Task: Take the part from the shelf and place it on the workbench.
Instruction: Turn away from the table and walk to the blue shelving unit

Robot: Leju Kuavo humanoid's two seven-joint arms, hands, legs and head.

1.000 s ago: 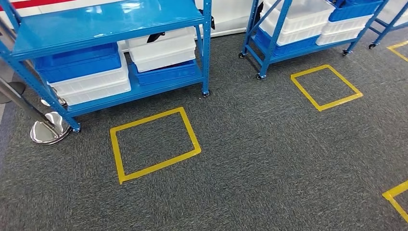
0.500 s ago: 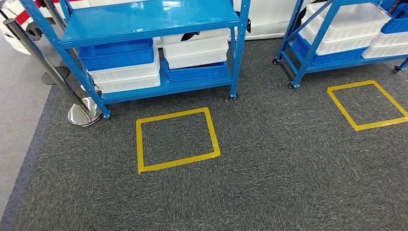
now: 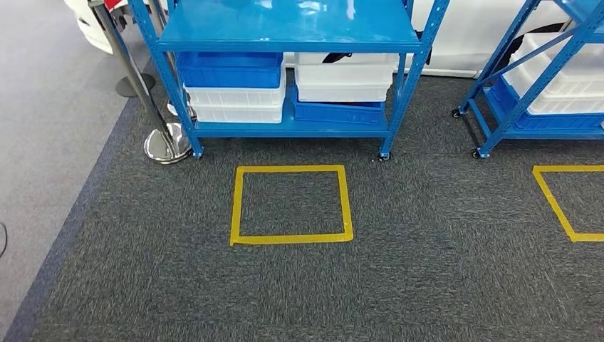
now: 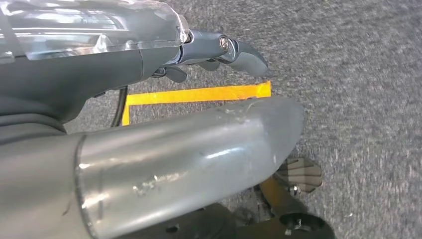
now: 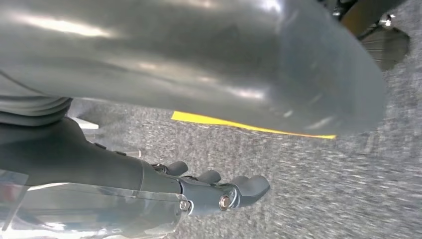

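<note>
Blue shelf [image 3: 285, 28] stands square ahead, long side across view; blue and white bins [image 3: 231, 85] stacked below. Left hand [image 4: 219, 52] and right hand [image 5: 219, 191] hang empty, fingers [image 5: 251, 186] loosely extended.

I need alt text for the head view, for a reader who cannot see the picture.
A blue metal shelf on small wheels stands on grey carpet, its lower level holding stacked blue and white bins. A yellow tape square marks the floor in front of it. A chrome post stands at its left; a second blue shelf stands at right.
</note>
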